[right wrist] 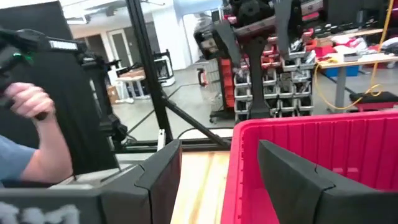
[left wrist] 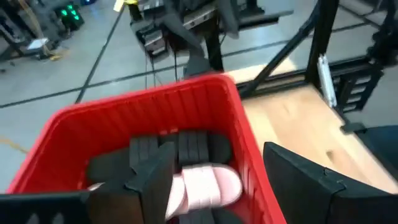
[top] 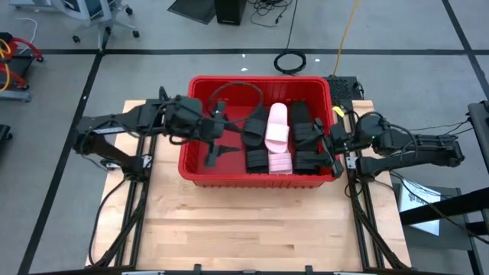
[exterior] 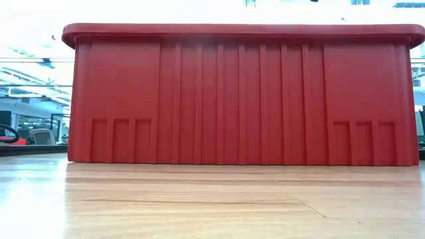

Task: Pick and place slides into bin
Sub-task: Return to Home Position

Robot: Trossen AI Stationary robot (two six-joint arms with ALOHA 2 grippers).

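Red bin (top: 260,177) sat at the middle of the tabletop's (top: 244,229) far edge, long side parallel to the near edge. All slides in view lay inside it. 2 pink slides (top: 276,126) ran one behind the other approx down the middle, w/ black slides (top: 256,145) just L of them and more just R, packed touching; exact black count could not be told. L part of bin floor was bare.

L gripper (top: 214,143) hung over that bare L part, within the rim line. Its fingers (left wrist: 155,180) were spread wide, nothing between them.

R gripper (top: 331,149) was at the bin's R rim, toward the near R corner. Its fingers (right wrist: 292,180) were spread wide, nothing held, bin wall just ahead.

Low view: only the bin's near wall on the wood.

R wrist view: a person's arm (right wrist: 37,143) showed beyond the table
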